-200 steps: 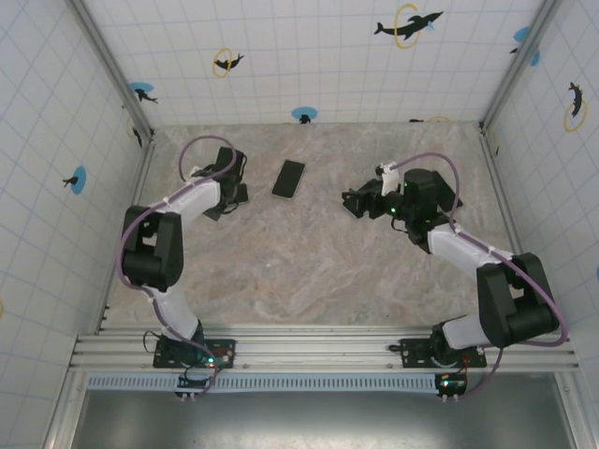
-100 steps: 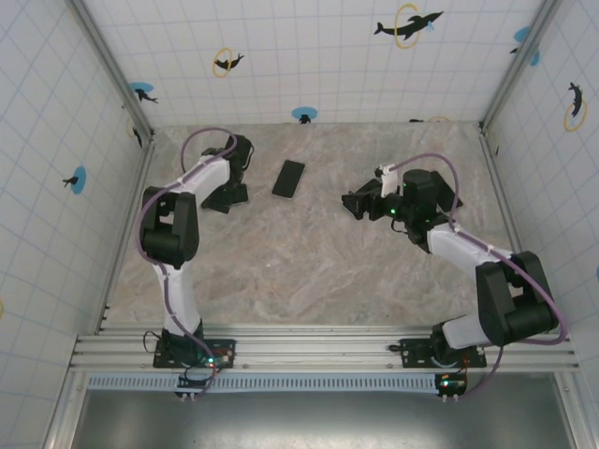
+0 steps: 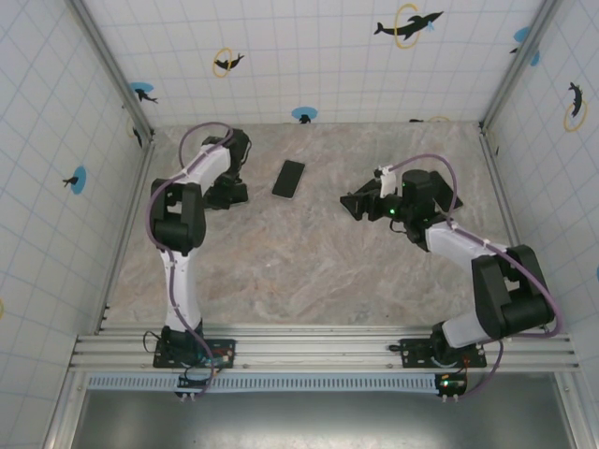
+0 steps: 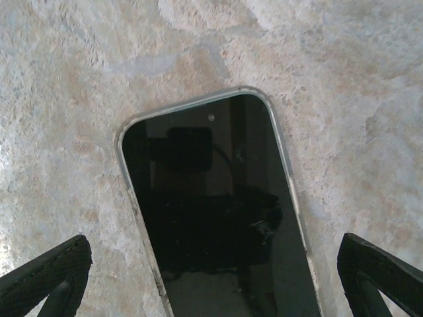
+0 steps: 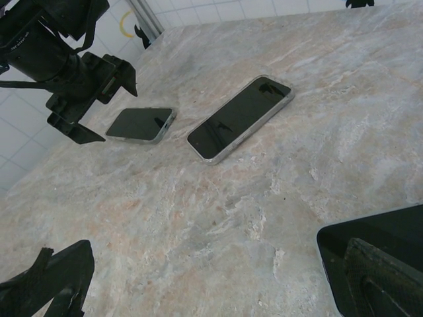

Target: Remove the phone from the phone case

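Phone (image 4: 215,198) under left end effector (image 4: 215,267)

Lab robot cell: gridded walls (image 3: 309,56), aluminium rail (image 3: 318,351)

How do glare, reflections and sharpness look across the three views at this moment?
Left wrist view: the phone under the camera mirrors a dark shape on its glass; the tabletop looks soft and washed out. Right wrist view: even light, the middle phone sharp with a faint sheen. Top external view: evenly lit, no glare, walls leaning outward.
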